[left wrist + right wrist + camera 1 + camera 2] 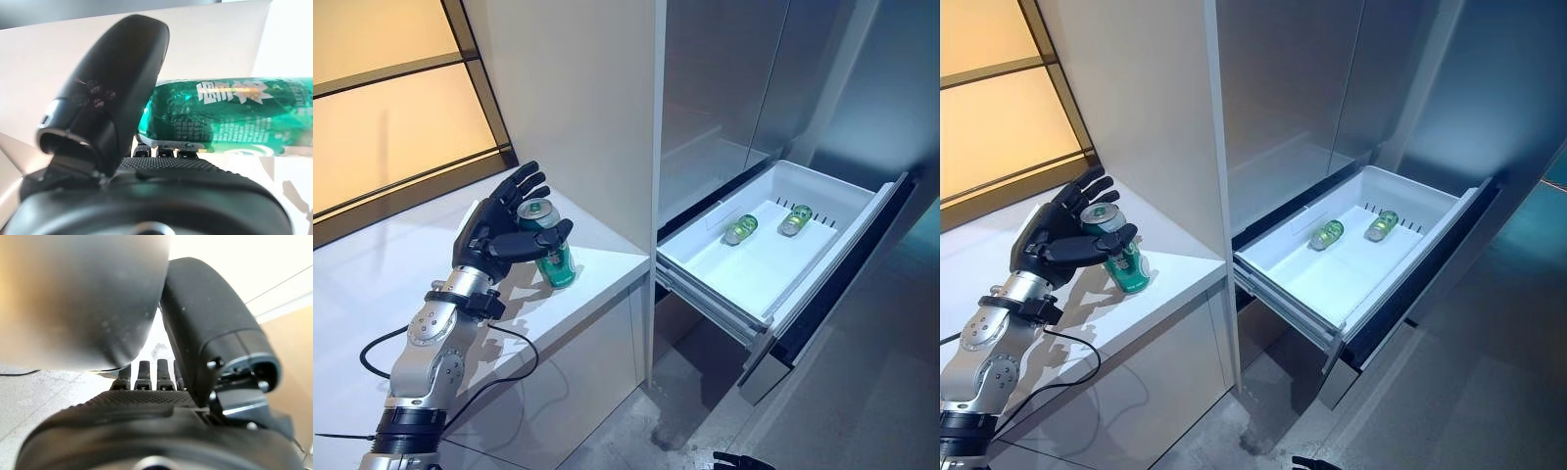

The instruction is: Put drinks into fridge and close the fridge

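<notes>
A green can [551, 257] stands upright on the white counter [607, 257] left of the fridge. My left hand [499, 230] is open around it: the fingers are spread behind the can and the thumb [115, 93] reaches across its front. The can also shows past the thumb in the left wrist view [234, 112]. The fridge's white drawer [822, 279] is pulled out, and green cans [741, 229] [795, 219] lie on their sides near its back. My right hand [161, 406] hangs with relaxed fingers and holds nothing.
The closed steel fridge doors [724, 88] rise above the drawer. A white side panel [578, 98] stands between the counter and the fridge. A dark-framed amber window [382, 117] runs behind the counter. Grey floor [862, 392] lies below the drawer.
</notes>
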